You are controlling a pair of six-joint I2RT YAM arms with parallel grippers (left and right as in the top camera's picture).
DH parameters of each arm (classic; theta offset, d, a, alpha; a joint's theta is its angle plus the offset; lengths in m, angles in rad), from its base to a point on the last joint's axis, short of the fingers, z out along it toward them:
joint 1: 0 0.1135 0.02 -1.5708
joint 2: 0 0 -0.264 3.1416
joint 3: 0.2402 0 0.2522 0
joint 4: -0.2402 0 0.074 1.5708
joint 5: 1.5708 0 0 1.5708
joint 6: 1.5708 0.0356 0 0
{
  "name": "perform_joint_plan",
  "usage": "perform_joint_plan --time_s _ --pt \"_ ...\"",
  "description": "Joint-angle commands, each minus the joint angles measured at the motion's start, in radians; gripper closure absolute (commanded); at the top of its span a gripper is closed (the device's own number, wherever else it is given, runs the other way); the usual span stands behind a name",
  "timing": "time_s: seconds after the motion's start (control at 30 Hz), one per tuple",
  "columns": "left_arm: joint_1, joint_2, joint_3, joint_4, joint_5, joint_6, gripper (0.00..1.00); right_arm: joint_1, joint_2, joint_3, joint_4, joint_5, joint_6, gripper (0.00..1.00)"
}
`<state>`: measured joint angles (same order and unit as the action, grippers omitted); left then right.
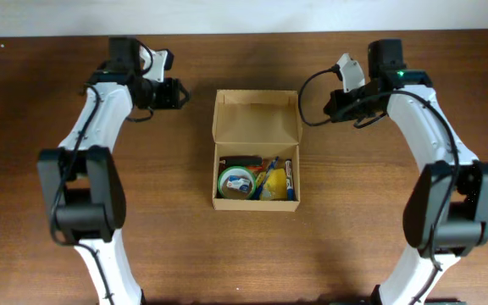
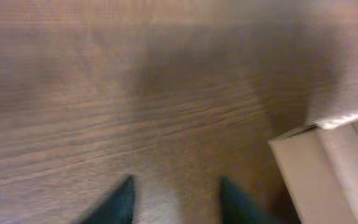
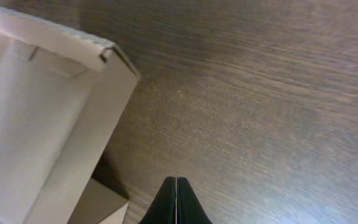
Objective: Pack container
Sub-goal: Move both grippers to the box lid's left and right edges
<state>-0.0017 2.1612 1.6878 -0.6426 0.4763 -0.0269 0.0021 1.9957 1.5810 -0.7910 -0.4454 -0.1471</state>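
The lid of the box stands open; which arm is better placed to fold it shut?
Probably right: the right gripper is shut into one firm tip beside the lid; the left gripper, about as near, is open.

**Wood, cardboard and plastic, that's pretty much it**

The bench (image 1: pixel 354 246) is dark brown wood with the grain clearly showing. It's smooth, with a soft sheen under the left hand (image 2: pixel 178 198). The container (image 1: pixel 257 123), just beside the right hand (image 3: pixel 176 200), is plain tan cardboard, totally matt and a bit rough and fibrous along its cut edges. The fingers (image 3: pixel 166 208) on that hand look like smooth black plastic, slightly shiny. The arm shells (image 1: pixel 87 123) look like white semi-gloss plastic, with black joints.
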Motion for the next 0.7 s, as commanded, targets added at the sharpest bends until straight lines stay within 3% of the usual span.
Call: perform_joint_plan --time_s 0.0,0.1,0.23,0.67 --pt "-0.009 0.042 0.012 0.015 0.026 -0.104 0.81 -0.002 0.043 0.005 0.023 -0.072 0.033 0.96" --pt "-0.015 0.084 0.012 0.040 0.040 -0.175 0.98 -0.002 0.082 0.005 0.050 -0.135 0.045 0.96" --pt "-0.029 0.113 0.012 0.083 0.134 -0.198 0.98 -0.002 0.122 0.005 0.075 -0.183 0.082 0.96" --pt "-0.138 0.116 0.012 0.111 0.139 -0.233 0.98 0.038 0.152 0.005 0.092 -0.274 0.085 0.96"
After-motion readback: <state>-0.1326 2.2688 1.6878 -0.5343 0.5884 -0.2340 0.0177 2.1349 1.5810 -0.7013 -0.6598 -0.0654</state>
